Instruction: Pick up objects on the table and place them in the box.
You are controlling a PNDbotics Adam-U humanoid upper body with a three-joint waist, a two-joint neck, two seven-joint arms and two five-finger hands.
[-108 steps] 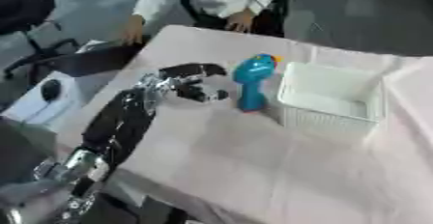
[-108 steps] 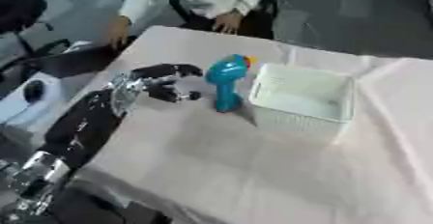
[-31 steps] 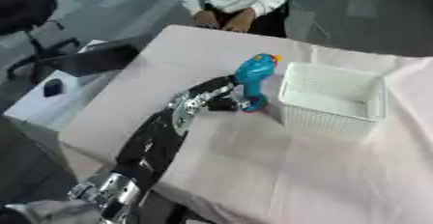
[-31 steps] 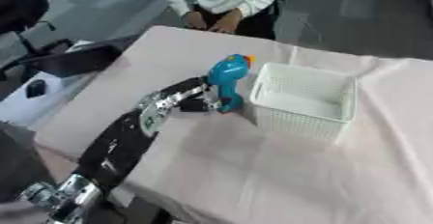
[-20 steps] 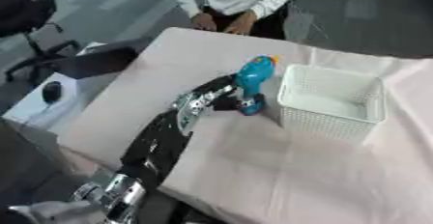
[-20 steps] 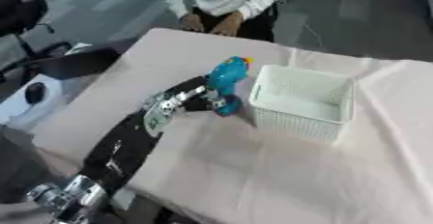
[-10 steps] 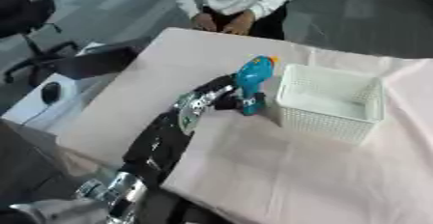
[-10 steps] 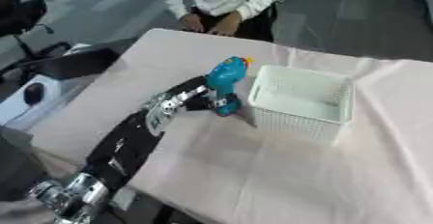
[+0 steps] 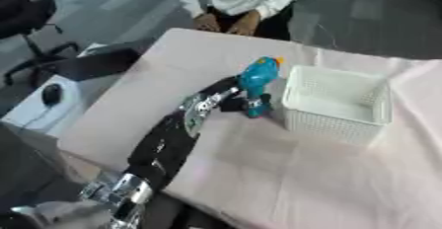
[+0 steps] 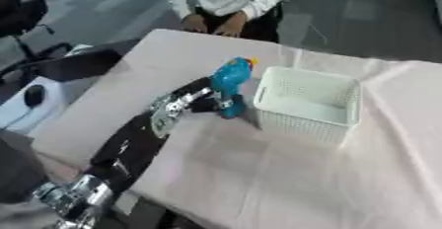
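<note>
My left hand point(image 9: 226, 97) reaches in from 7 o'clock, arm stretched across the pink table point(image 9: 259, 173). Fingers look open against the lower part of the blue toy point(image 9: 256, 86), not holding it; exact finger position is blurred. The toy is bright blue, upright, shaped like a drill or bird figure, with an orange-yellow bit at its top and a darker base. It stands on the table with my fingers at its 9 o'clock side, touching its lower half. Just beside the toy at 3 o'clock sits the white mesh box point(image 9: 335, 102), open top. Right hand doesn't show in either view.
</note>
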